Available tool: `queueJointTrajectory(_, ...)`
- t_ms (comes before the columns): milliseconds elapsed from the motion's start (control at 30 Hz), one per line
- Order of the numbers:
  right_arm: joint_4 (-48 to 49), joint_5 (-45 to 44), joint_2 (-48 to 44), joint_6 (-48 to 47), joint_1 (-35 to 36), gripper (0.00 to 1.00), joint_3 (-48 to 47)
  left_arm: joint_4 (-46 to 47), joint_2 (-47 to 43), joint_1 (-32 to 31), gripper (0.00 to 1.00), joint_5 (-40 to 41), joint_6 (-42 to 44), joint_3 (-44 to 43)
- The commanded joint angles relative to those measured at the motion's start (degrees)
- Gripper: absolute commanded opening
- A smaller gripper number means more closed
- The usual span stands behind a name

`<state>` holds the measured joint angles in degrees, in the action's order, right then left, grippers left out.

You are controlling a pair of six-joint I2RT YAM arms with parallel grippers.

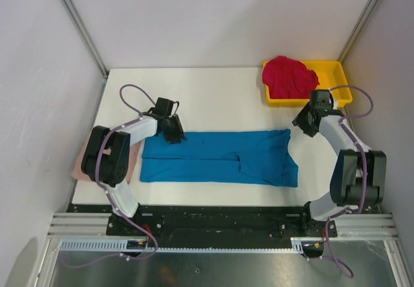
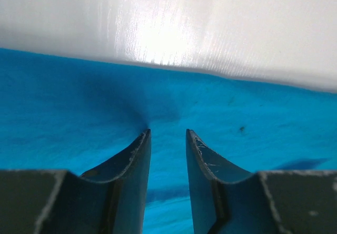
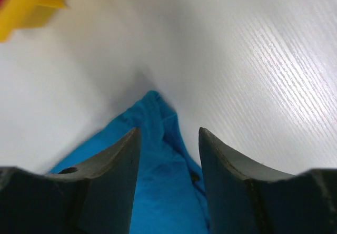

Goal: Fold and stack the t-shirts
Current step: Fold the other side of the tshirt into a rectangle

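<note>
The bright blue t-shirt lies flat mid-table, folded into a long strip. My left gripper is at its far left edge; in the left wrist view the jaws stand a little apart with the tips down on the blue cloth, gripping nothing. My right gripper is open just above the shirt's far right corner, which shows between the jaws. The crimson red t-shirt is bunched in the yellow tray. The dusty pink t-shirt lies at the table's left edge, mostly hidden by the left arm.
The shallow yellow tray stands at the back right corner, close behind the right gripper; its corner shows in the right wrist view. White walls and metal posts close off the table's far side and both ends.
</note>
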<state>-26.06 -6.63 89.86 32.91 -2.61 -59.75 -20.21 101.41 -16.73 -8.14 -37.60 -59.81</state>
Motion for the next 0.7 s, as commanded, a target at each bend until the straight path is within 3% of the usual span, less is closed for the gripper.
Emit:
queueJointTrajectory(0,-7.2,0.5,-7.8,3.9,0.7,0.54,-2.4,-1.0,-4.3,0.7,0.38,-1.2,3.3,-2.7)
queueJointTrajectory(367,-20.6,4.6,-28.3,22.4,12.8,0.65,14.2,-1.9,-7.7,0.6,0.41,-4.9,5.8,-3.7)
queueJointTrajectory(667,-23.1,5.6,-33.1,34.7,21.1,0.7,23.2,-4.0,-7.9,0.3,0.42,-7.3,10.0,-4.5)
